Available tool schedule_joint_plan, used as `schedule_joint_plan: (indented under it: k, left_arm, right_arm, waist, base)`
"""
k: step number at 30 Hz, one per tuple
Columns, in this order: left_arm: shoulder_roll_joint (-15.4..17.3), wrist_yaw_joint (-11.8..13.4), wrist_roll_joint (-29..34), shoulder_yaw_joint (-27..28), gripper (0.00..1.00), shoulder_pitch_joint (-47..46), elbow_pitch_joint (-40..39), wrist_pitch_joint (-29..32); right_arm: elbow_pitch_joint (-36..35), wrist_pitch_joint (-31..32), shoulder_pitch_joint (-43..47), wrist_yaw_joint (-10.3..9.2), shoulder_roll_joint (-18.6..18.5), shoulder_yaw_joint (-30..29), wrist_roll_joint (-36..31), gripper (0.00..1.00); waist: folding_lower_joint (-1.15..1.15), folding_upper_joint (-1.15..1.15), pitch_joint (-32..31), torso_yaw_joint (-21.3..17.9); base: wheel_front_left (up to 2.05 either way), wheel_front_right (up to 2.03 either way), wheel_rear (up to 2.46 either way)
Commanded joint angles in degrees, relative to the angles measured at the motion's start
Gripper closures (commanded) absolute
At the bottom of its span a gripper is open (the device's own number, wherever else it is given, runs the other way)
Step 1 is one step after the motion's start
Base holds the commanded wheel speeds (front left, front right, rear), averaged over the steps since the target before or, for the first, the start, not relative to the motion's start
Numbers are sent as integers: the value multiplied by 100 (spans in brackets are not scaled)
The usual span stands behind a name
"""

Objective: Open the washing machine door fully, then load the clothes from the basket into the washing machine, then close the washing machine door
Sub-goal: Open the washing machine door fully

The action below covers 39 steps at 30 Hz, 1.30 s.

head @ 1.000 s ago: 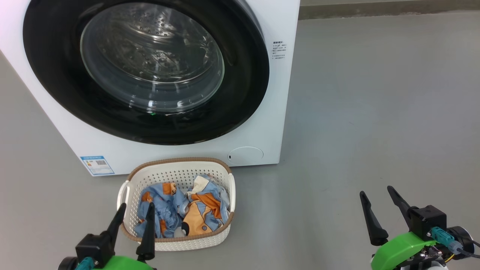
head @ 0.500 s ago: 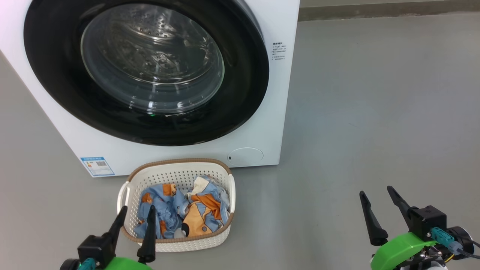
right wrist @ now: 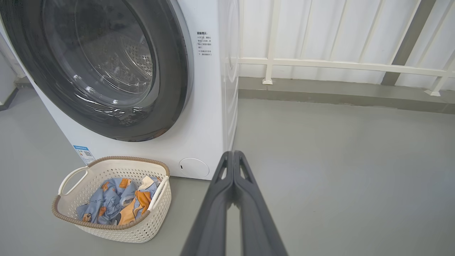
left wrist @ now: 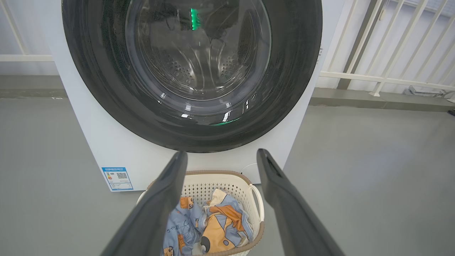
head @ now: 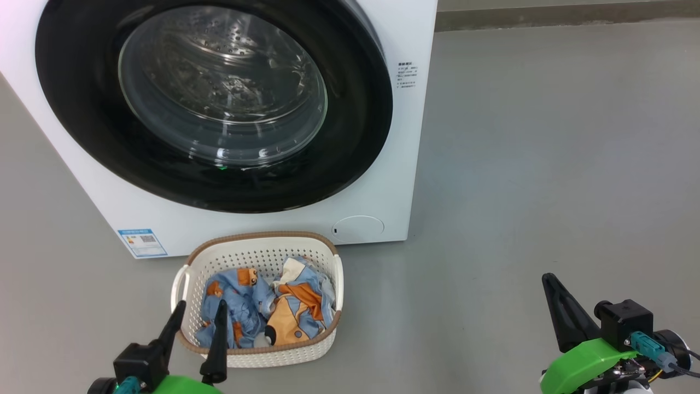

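Note:
The white washing machine [head: 402,137] stands on the floor with its round black-ringed door [head: 361,98] closed flat against the front. Directly in front of it sits the cream basket [head: 257,251] holding the light blue and orange clothes [head: 268,312]. My left gripper [head: 200,309] hovers at the basket's near left rim, open and empty; the left wrist view shows the clothes [left wrist: 213,224] between its fingers [left wrist: 167,199]. Over bare floor far to the right, my right gripper [head: 548,279] is shut on nothing; its fingers [right wrist: 233,170] press together.
A blue energy label [head: 141,242] and a round cap [head: 358,227] mark the machine's lower front. A white railing [right wrist: 341,64] on a raised kerb runs behind the machine. Grey floor [head: 547,164] spreads to the right.
My right gripper has closed from open to shut with nothing in it. The left gripper has hardly moved since half a second ago.

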Motion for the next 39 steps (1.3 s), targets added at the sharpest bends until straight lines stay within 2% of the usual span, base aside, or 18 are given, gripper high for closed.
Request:
schedule_joint_plan:
  k: [1,7,11,14,18,26,27,32,39]
  left_arm:
    - [112,50,16,154,0,-234,-125,-71]
    - [114,51,16,144,0,-261,-124,-71]
    - [110,47,22,132,0,-298,-139,-71]
    - [105,42,22,123,0,-353,-174,-71]
    - [95,31,14,109,0,-465,-208,-71]
    - [60,23,-2,135,0,-770,-341,-71]
    - [60,23,-2,135,0,-770,-341,-71]
    - [21,18,-10,144,0,-960,-429,-71]
    - [-50,-62,-11,44,0,-1311,-560,-71]
  right_arm:
    - [-168,-70,-188,9,-53,157,26,100]
    - [-189,-55,-205,9,-87,200,46,100]
    - [-177,-7,-265,9,-80,213,335,100]
    - [-127,114,-368,9,-38,155,1068,100]
    - [-57,418,-601,9,3,43,2391,100]
    - [338,1278,-1438,9,60,-657,5349,100]
    - [338,1278,-1438,9,60,-657,5349,100]
    - [776,1782,-2235,9,73,-1069,6672,100]
    - [1252,2353,-3564,9,-14,-1212,7120,100]
  waist:
    - [0,0,5,1]
    - [0,0,35,9]
    - [0,0,78,43]
    - [0,0,156,91]
    - [0,0,323,179]
    - [0,0,833,365]
    - [0,0,833,365]
    - [0,0,1231,473]
    - [0,0,1875,670]
  base:
    - [0,0,0]
    - [0,0,0]
    - [0,0,0]
    - [0,0,0]
    - [0,0,0]
    - [0,0,0]
    - [0,0,0]
    - [0,0,0]
    - [0,0,0]
